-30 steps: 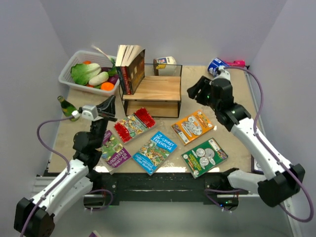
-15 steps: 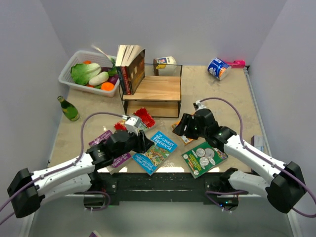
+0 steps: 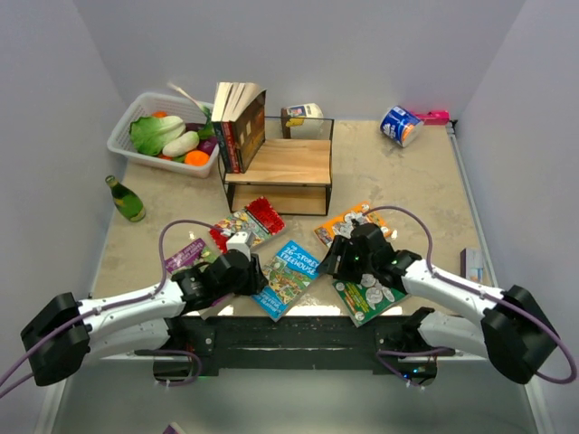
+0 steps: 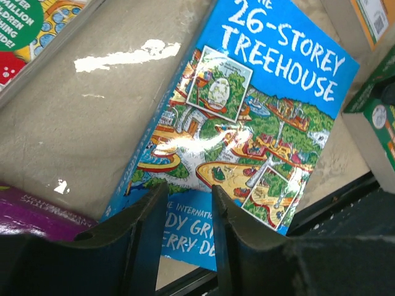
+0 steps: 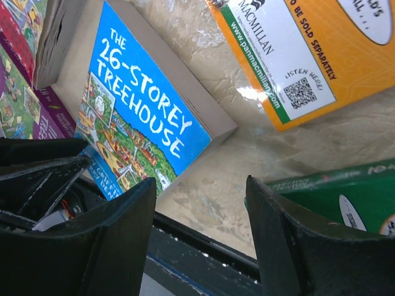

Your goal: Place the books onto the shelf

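Left claw [image 4: 189,192] part-open, empty, over near corner of blue book [image 4: 259,123]

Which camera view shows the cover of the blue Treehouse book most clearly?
The left wrist view: the blue book fills the frame, title and drawings readable. The right wrist view shows it slanted, with its page edges. The top view shows it only small.
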### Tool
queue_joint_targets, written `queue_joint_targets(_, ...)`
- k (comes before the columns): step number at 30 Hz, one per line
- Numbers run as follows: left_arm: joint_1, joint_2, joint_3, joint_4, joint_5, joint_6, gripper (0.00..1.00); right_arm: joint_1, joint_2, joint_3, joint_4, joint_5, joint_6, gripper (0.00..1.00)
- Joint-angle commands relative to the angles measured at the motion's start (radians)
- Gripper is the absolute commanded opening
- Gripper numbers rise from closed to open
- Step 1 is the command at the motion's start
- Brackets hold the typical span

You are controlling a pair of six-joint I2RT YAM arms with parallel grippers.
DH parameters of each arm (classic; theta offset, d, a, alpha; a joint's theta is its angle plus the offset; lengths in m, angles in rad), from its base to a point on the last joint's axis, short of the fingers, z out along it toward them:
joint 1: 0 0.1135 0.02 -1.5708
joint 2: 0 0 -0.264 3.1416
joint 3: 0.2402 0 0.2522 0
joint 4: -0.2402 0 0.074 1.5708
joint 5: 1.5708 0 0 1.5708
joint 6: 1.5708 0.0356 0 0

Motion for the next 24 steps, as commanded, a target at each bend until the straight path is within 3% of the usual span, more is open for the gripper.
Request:
queue_joint_targets(1, -0.004, 0.052, -0.023, 0.002, -0.03, -0.085, 0.4, 0.005, 0.088, -0.033, 0.182, -0.079, 0.029, 0.63)
queue_joint_targets(8, -0.004, 0.07, -0.058, 0.043, -0.021, -0.104, 0.38, 0.006, 0.226, -0.051, 0.386, -0.163, 0.051, 0.59)
queue_joint_targets(12, -0.004, 0.089, -0.058, 0.045, -0.018, -0.096, 0.37, 0.011, 0.216, -0.071, 0.498, -0.191, 0.071, 0.57)
queue_joint_targets(24, -0.004, 0.133, -0.066, 0.092, 0.013, -0.072, 0.35, 0.017, 0.16, -0.064, 0.603, -0.24, 0.088, 0.49)
